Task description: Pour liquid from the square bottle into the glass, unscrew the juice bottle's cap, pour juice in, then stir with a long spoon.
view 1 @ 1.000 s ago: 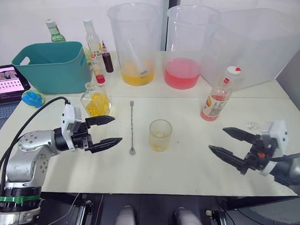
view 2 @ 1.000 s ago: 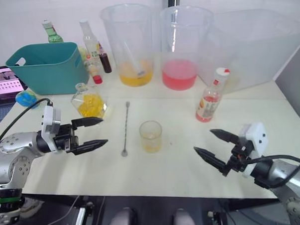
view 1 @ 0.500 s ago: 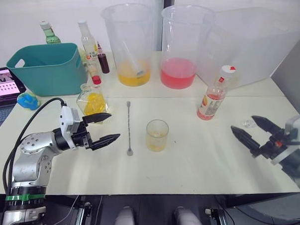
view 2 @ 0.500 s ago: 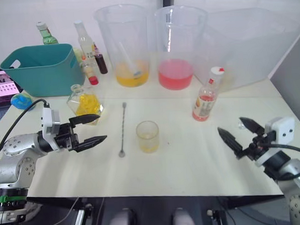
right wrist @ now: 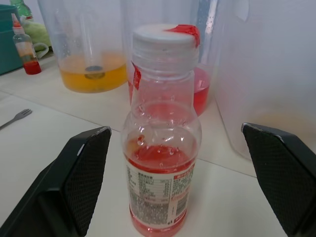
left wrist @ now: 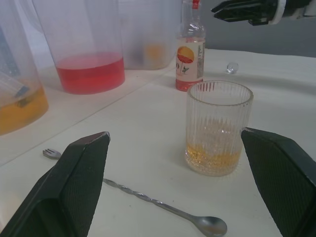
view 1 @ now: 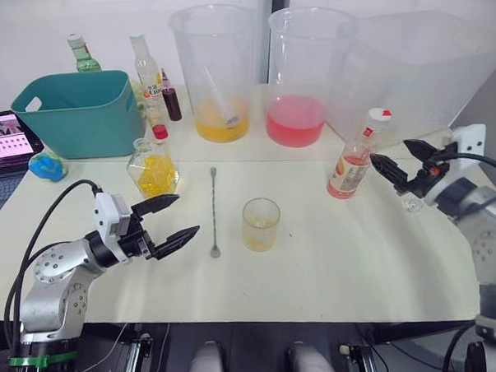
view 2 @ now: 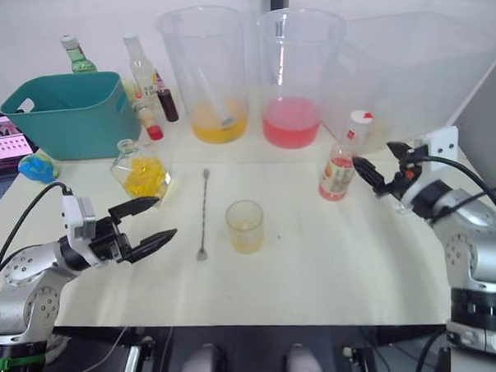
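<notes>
At the right side of the head views, the right gripper (view 1: pixel 391 165) hangs beside the juice bottle (view 1: pixel 352 167), fingers spread wide and holding nothing, its tips level with the bottle's upper half and a small gap away from it. In the right wrist view the juice bottle (right wrist: pixel 161 148) stands upright between the two black fingers (right wrist: pixel 79 177), untouched, with pink-red liquid low in it and the juice bottle's cap (right wrist: pixel 163 39) on its neck. A small clear stopper (view 1: pixel 412 203) lies on the desk (view 1: pixel 334 265) below the right gripper.

At lower left of the frame, the left gripper (view 1: pixel 174 218) hovers low over the desk, also wide open and empty, pointing toward the centre. The glass (view 1: pixel 261 223) stands upright at mid-frame with a shallow layer of yellow liquid in the bottom; the left wrist view shows it as a ribbed tumbler (left wrist: pixel 218 127) between that gripper's fingers but well ahead of them. The long spoon (view 1: pixel 215 210) lies flat just left of the glass, bowl end toward the near edge. The square bottle (view 1: pixel 153 167) stands left of the spoon, unstoppered, near the upper finger of the left gripper.

Along the back, two large beakers hold yellow (view 1: pixel 218 72) and pink (view 1: pixel 305 76) liquid, and a teal bin (view 1: pixel 80 111) sits at upper left.
</notes>
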You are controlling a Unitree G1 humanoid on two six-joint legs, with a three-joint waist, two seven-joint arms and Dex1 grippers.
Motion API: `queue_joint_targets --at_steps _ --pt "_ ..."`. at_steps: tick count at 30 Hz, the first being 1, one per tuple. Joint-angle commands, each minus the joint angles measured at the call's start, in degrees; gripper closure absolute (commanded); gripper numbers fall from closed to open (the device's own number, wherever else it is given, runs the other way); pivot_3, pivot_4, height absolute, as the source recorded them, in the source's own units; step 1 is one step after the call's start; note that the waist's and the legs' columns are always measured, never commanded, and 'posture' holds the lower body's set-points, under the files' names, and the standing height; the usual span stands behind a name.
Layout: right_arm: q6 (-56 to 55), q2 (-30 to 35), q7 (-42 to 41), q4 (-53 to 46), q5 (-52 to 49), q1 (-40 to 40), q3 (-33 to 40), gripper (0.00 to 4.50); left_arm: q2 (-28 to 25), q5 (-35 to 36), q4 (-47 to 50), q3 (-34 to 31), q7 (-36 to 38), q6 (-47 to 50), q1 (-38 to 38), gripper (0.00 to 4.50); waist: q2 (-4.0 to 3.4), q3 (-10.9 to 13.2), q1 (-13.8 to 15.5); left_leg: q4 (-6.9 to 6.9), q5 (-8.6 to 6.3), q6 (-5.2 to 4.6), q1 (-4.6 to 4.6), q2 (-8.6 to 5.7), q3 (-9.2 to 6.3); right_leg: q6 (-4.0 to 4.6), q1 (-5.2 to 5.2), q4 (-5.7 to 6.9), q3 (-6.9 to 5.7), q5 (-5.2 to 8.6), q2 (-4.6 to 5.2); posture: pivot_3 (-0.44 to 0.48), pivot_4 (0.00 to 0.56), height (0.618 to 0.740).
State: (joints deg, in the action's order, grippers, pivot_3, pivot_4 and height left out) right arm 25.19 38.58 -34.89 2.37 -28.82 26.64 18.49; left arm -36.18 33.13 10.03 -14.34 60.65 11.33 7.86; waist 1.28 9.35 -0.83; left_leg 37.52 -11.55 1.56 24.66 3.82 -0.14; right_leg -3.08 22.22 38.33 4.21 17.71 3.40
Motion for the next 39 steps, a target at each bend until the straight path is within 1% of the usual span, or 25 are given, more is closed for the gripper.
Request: queue_joint_targets --at_steps 1,8,12,13,14,15,20,21,22,24,28,31,34,36,39 --pt "-3.23 0.06 -0.54 4.30 1.55 5.08 -0.23 0.00 0.08 1.27 3.47 -1.06 -1.31 -0.26 -0.52 0.03 -0.01 0.00 0.02 0.00 0.00 0.00 0.00 0.00 0.00 0.00 0.00 0.00 0.00 0.00 0.00 0.000 0.150 0.728" --pt "-4.77 -1.33 -3.51 11.65 1.89 11.76 -2.00 0.00 -0.03 2.42 6.30 -1.29 -2.46 0.44 -2.24 0.03 -0.01 0.01 0.05 -0.15 0.01 0.01 0.00 0.00 0.03 0.01 0.01 -0.12 0.00 -0.01 0.01 0.000 0.150 0.728" --pt "-4.50 -1.22 -6.49 13.47 2.15 13.43 -3.13 0.00 -0.13 2.05 6.39 -1.58 -2.84 0.10 -2.72 0.03 -0.03 0.01 0.05 -0.20 0.01 0.01 -0.02 0.00 0.03 0.01 0.02 -0.13 -0.01 -0.01 0.01 0.000 0.150 0.728" --pt "-4.58 -1.29 -7.21 13.99 2.11 13.88 -3.22 0.41 -0.14 1.89 6.35 -1.59 -2.97 -0.04 -2.81 0.00 -0.03 0.01 0.05 -0.21 0.01 0.01 -0.02 0.00 0.03 0.01 0.02 -0.15 0.00 -0.01 0.01 0.000 0.150 0.728" --pt "-4.72 -1.34 -7.70 14.38 2.14 14.20 -3.26 0.54 -0.16 1.79 6.33 -1.58 -3.06 -0.14 -2.86 0.00 -0.03 0.01 0.05 -0.21 0.01 0.01 -0.02 0.00 0.04 0.01 0.02 -0.16 0.00 -0.01 0.01 0.000 0.150 0.728" --pt "-4.29 -1.32 -8.62 14.73 1.82 14.42 -3.42 0.77 -0.14 1.71 6.29 -1.52 -3.09 -0.22 -2.96 0.00 -0.03 0.01 0.05 -0.22 0.01 0.01 -0.02 0.00 0.03 0.01 0.02 -0.17 0.00 -0.01 0.01 0.000 0.150 0.728" --pt "-5.16 -1.38 -11.30 16.93 2.48 14.96 -3.88 2.49 0.11 1.33 5.77 -1.28 -3.53 -0.72 -3.00 0.00 -0.03 0.01 0.04 -0.24 0.01 0.01 -0.03 0.00 0.04 0.02 0.02 -0.19 0.00 -0.01 0.02 0.000 0.150 0.728" --pt "-5.35 -1.38 -11.54 17.14 2.42 15.13 -3.65 2.77 0.08 1.46 5.72 -1.23 -3.48 -0.71 -2.97 0.00 -0.03 0.01 0.03 -0.24 0.01 0.01 -0.03 0.00 0.04 0.02 0.02 -0.19 0.00 -0.01 0.02 0.000 0.150 0.728" --pt "-5.50 -1.31 -11.77 17.16 2.38 15.20 -3.51 2.96 0.04 1.52 5.63 -1.16 -3.40 -0.77 -2.90 0.00 -0.03 0.01 0.03 -0.25 0.01 0.01 -0.03 0.00 0.04 0.02 0.02 -0.19 -0.01 -0.01 0.02 0.000 0.150 0.728" --pt "-5.80 -1.04 -12.31 16.52 2.30 15.07 -3.32 2.97 -0.09 1.70 5.45 -1.01 -3.12 -0.73 -2.68 0.00 -0.03 0.01 0.02 -0.27 0.01 0.01 -0.04 0.00 0.04 0.02 0.02 -0.19 0.00 -0.01 0.01 0.000 0.150 0.728" --pt "-3.41 -0.03 -15.39 11.65 -0.80 14.22 -2.15 2.97 -0.27 1.83 4.76 -0.48 -2.38 -0.60 -1.60 0.00 -0.05 0.02 0.04 -0.29 0.01 0.01 -0.04 0.00 0.05 0.02 0.03 -0.21 0.00 -0.01 0.01 0.000 0.150 0.728" --pt "0.58 1.23 -17.15 7.29 -3.76 13.65 -1.26 2.97 -0.32 2.06 4.01 0.04 -1.60 -0.23 -0.42 0.00 -0.16 0.09 0.06 -0.30 0.01 0.01 -0.02 0.00 0.05 0.02 0.05 -0.22 0.00 -0.01 0.02 0.000 0.150 0.728" --pt "7.50 4.70 -19.97 -2.34 -9.38 10.78 -0.19 2.97 -0.27 1.96 2.43 1.25 -0.42 0.14 2.00 0.00 -0.27 0.15 0.51 -0.31 0.01 0.01 0.01 -0.02 0.04 0.02 0.05 -0.23 -0.02 -0.01 0.03 0.000 0.150 0.728" --pt "13.48 7.84 -22.01 -10.01 -14.88 7.11 0.74 2.97 -0.36 1.86 0.65 1.70 0.36 0.28 3.76 0.00 -0.27 0.15 0.60 -0.35 0.01 0.01 0.02 -0.01 0.04 0.01 0.05 -0.27 -0.03 -0.01 0.03 0.000 0.150 0.728" --pt "20.28 11.81 -23.90 -18.84 -21.89 2.02 2.20 2.97 -0.63 1.89 -1.59 2.81 2.36 0.52 5.91 0.00 -0.26 0.15 0.75 -0.38 0.00 0.01 0.02 -0.01 0.02 0.02 0.04 -0.29 -0.04 -0.01 0.03 0.000 0.150 0.728"
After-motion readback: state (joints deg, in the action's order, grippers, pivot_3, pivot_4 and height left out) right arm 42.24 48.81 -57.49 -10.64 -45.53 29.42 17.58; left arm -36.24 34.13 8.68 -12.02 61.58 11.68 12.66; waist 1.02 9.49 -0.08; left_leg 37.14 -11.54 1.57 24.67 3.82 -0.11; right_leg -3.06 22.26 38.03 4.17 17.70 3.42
